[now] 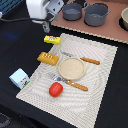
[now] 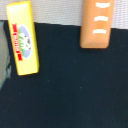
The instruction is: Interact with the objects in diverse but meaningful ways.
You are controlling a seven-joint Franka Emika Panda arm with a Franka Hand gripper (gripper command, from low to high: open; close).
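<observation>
Black tabletop (image 1: 15,50), woven placemat (image 1: 100,95) mid-frame. Yellow box (image 1: 52,39) at mat's upper-left corner, orange bread block (image 1: 47,58) just below, tomato (image 1: 55,89) lower centre, blue carton (image 1: 19,78) off-mat at left. Gripper (image 1: 46,25) hangs above box; finger spread unclear.

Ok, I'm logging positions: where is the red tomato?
In the exterior view, the red tomato lies on the placemat's near-left part, beside the fork, below the plate.
</observation>
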